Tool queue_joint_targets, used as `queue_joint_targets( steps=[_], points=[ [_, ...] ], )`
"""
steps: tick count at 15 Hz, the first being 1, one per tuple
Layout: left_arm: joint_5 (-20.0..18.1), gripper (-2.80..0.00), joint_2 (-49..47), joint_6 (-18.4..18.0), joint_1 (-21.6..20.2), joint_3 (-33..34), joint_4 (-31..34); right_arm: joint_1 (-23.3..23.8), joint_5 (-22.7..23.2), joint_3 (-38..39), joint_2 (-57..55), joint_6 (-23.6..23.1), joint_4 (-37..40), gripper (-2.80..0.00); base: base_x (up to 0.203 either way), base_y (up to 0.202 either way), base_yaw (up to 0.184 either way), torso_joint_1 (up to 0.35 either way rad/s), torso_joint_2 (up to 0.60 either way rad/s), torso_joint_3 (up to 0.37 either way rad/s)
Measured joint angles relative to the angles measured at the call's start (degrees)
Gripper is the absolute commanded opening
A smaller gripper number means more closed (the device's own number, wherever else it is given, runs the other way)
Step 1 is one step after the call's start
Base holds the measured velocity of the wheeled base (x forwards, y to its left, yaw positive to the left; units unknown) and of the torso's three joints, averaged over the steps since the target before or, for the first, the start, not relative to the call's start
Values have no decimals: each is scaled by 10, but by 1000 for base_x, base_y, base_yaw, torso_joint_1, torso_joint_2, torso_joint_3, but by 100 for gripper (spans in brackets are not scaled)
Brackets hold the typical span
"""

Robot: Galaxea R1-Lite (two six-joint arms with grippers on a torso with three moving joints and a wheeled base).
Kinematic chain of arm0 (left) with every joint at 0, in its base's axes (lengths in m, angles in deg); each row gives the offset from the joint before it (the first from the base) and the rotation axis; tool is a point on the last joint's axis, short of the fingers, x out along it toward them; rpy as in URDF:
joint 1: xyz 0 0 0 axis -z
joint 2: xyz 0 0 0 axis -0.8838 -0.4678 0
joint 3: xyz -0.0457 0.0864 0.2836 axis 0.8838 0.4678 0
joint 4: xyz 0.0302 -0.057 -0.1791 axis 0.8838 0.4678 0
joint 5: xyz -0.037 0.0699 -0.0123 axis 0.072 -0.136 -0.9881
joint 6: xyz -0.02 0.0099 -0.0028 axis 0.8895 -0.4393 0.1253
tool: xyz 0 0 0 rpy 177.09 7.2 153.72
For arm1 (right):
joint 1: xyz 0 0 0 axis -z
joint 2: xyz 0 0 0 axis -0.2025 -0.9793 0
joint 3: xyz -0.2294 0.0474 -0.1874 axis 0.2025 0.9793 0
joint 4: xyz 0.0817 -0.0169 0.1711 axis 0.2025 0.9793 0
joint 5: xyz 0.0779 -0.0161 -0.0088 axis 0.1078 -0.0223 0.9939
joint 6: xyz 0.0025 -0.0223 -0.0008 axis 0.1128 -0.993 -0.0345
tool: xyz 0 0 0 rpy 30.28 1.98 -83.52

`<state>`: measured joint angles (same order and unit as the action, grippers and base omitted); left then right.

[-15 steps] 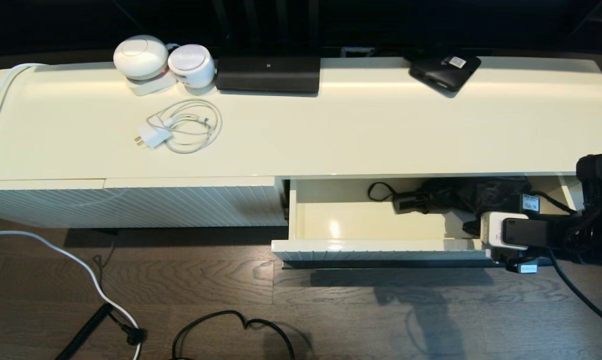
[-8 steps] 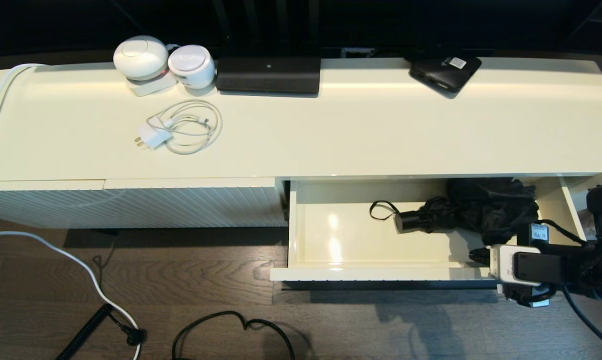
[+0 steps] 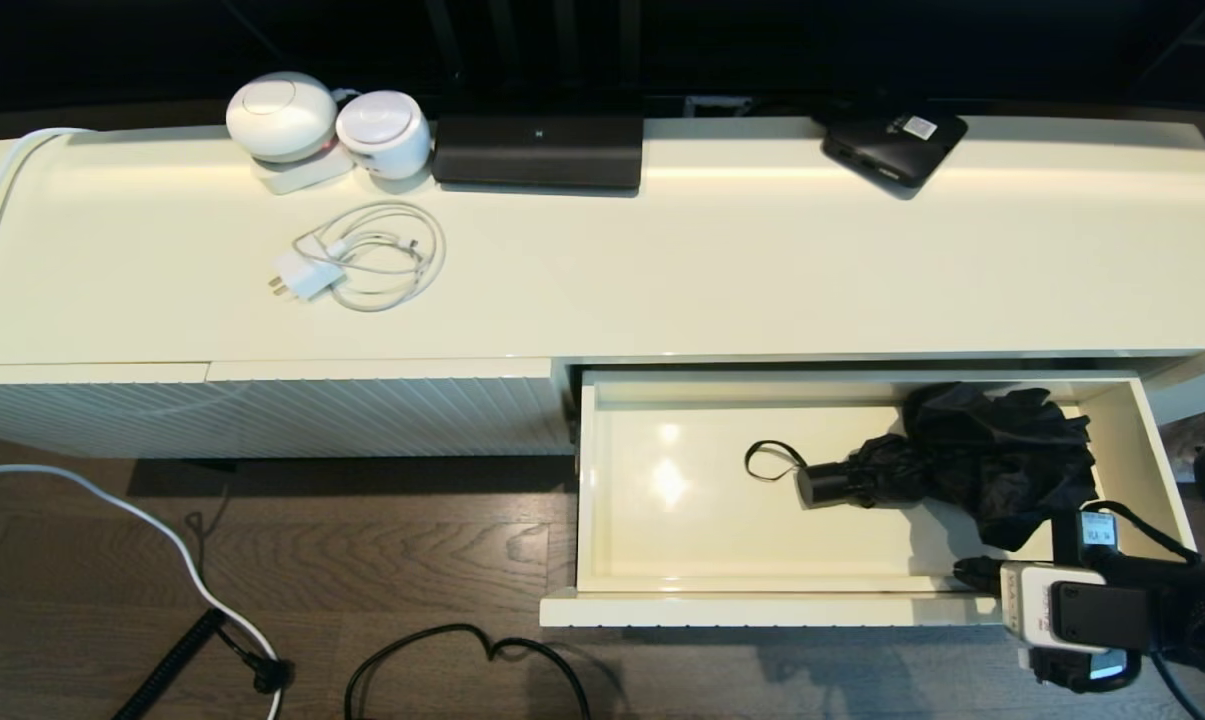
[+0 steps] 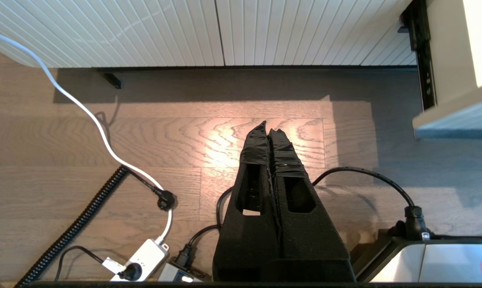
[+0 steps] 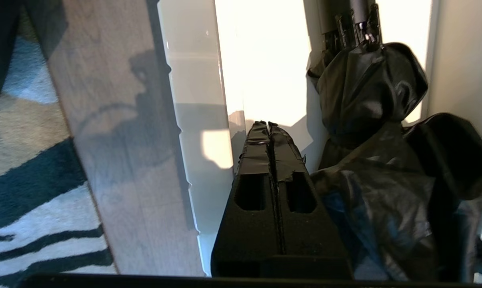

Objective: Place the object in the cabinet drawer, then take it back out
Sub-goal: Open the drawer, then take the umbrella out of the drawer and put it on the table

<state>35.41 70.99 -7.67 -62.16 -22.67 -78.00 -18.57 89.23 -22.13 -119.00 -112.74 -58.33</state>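
The cabinet drawer (image 3: 762, 607) stands pulled far out at the right half of the cream cabinet. The black folding umbrella (image 3: 992, 460) lies inside it at the right, its short handle (image 3: 824, 485) and wrist loop (image 3: 770, 458) pointing left. My right gripper (image 3: 967, 573) is shut with nothing between its fingers. It reaches into the drawer just behind the front wall (image 5: 197, 140), beside the umbrella's loose fabric (image 5: 369, 92); the right gripper (image 5: 267, 124) does not touch it. My left gripper (image 4: 268, 126) hangs shut over the wooden floor, left of the drawer's corner (image 4: 453, 116).
On the cabinet top sit a coiled white charger cable (image 3: 362, 255), two round white devices (image 3: 282, 115), a black box (image 3: 537, 150) and a flat black box with a white label (image 3: 892, 140). A closed ribbed panel (image 3: 262, 410) is left of the drawer. Cables lie on the floor (image 3: 462, 650).
The drawer has slid out toward me, with my right gripper moving along behind its front wall. The whole umbrella now shows inside.
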Motion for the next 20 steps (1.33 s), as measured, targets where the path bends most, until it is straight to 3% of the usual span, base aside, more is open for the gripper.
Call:
queue_joint_targets(
  steps=[7,13,20],
  points=[
    [0,-280,0,0,0,0,0,0,2,42,36,1,17,-280,0,0,0,0,0,0],
    [0,-280,0,0,0,0,0,7,2,12,59,30,38,-280,0,0,0,0,0,0],
    [0,-280,0,0,0,0,0,8,1,-73,95,124,24,-280,0,0,0,0,0,0]
  ],
)
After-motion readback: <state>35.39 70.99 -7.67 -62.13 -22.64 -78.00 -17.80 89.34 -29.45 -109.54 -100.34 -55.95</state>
